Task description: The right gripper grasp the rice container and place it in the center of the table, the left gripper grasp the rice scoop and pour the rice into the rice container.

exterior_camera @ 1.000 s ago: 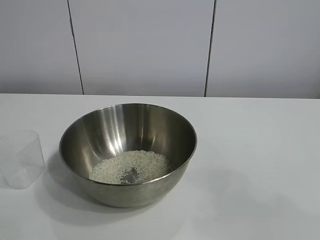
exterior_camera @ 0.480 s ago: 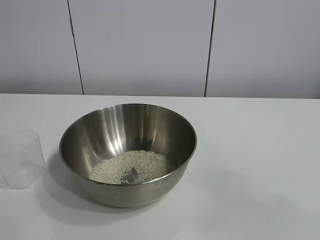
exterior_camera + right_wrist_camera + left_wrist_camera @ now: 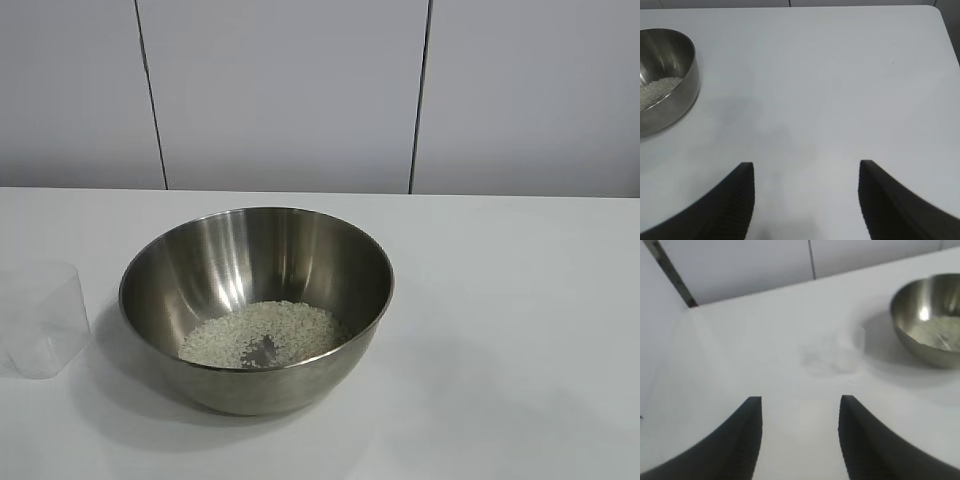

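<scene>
The stainless-steel rice container [image 3: 256, 305] is sitting near the middle of the white desk [image 3: 520, 330], holding a shallow heap of rice [image 3: 262, 333]; it is probably rigid, smooth and slippery, so its thin rim is likely offering the best purchase. Just beside it, the clear plastic rice scoop [image 3: 42, 318] is lying on its side and seemingly empty, probably light and easily crushed, so its side wall suits a gentle pinch. The left end effector [image 3: 800, 432] and the right end effector [image 3: 805, 197] are hovering spread wide, holding nothing.
</scene>
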`<action>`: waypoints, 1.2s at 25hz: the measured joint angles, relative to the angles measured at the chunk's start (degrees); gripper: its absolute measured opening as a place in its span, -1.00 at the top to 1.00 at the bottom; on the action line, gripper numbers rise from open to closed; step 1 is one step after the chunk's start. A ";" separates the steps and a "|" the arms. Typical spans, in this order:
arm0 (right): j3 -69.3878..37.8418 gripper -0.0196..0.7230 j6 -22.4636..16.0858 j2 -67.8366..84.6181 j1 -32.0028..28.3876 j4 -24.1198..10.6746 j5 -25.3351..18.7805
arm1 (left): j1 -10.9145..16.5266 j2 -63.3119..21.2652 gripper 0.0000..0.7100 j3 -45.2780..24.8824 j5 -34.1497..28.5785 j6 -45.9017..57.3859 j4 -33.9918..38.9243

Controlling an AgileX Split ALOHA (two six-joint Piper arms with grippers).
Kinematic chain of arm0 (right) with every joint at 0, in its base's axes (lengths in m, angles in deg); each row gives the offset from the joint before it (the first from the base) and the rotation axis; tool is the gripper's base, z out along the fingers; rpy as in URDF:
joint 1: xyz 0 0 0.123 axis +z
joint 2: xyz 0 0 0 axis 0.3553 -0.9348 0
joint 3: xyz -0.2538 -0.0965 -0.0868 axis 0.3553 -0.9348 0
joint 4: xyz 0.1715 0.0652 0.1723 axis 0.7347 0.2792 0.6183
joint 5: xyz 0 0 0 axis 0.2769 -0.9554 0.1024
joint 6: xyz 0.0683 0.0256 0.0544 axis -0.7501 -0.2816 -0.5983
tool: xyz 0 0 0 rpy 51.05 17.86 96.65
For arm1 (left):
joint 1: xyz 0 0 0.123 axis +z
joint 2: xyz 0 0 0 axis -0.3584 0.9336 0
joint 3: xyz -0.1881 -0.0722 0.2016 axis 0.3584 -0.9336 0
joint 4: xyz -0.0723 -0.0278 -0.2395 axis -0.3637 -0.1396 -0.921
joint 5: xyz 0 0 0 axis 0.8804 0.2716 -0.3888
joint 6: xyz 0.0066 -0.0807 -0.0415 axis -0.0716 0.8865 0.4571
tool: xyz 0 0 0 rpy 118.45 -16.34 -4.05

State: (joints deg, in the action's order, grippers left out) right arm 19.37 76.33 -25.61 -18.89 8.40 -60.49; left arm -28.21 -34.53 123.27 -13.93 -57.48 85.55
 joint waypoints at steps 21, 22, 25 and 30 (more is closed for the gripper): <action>0.00 -0.19 0.00 0.00 0.00 0.00 -0.05 | 0.00 -3.66 0.01 -14.70 7.00 3.98 -4.42; 0.00 -0.19 0.00 0.00 0.00 0.00 0.00 | 0.00 -3.66 0.01 -14.70 7.17 3.98 -4.46; 0.00 -0.19 0.00 0.00 0.00 0.00 0.00 | 0.00 -3.66 0.01 -14.70 7.21 3.98 -4.56; 0.00 -0.19 0.00 0.00 0.00 0.00 0.00 | 0.00 -3.66 0.01 -14.70 7.21 3.98 -4.56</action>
State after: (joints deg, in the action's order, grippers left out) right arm 19.37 76.33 -25.61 -18.89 8.40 -60.49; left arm -28.21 -38.19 108.56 -6.72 -53.50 80.99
